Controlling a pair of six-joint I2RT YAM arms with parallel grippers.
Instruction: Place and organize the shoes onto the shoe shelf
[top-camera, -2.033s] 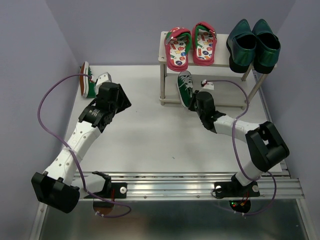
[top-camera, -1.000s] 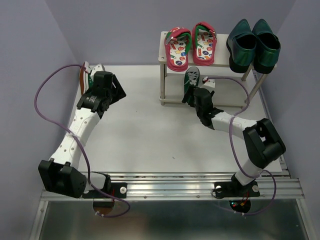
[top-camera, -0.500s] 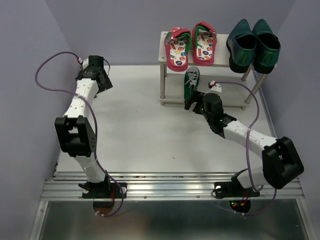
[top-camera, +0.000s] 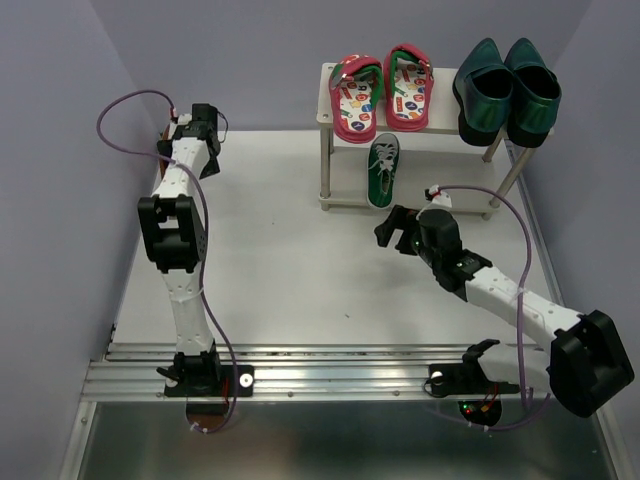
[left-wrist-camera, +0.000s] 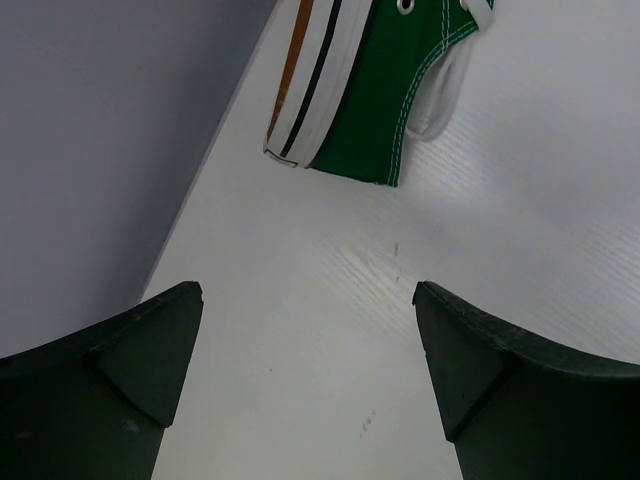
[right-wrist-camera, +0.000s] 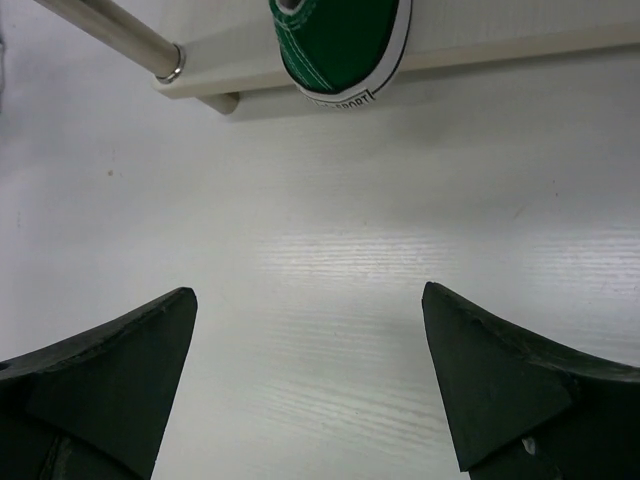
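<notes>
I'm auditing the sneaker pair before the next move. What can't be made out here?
Left wrist: wall-side sneaker, front cut off by the top edge.
Right wrist: shelved sneaker, only its heel shows; top edge cuts the rest.
Top view: wall-side sneaker mostly hidden by the left arm.

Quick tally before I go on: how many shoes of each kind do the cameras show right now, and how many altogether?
Red flip-flops: 2, on the shelf's top board
Teal loafers: 2, on the top board
Green sneakers: 2, one on the lower board, one on the table by the left wall
Total: 6 shoes
</notes>
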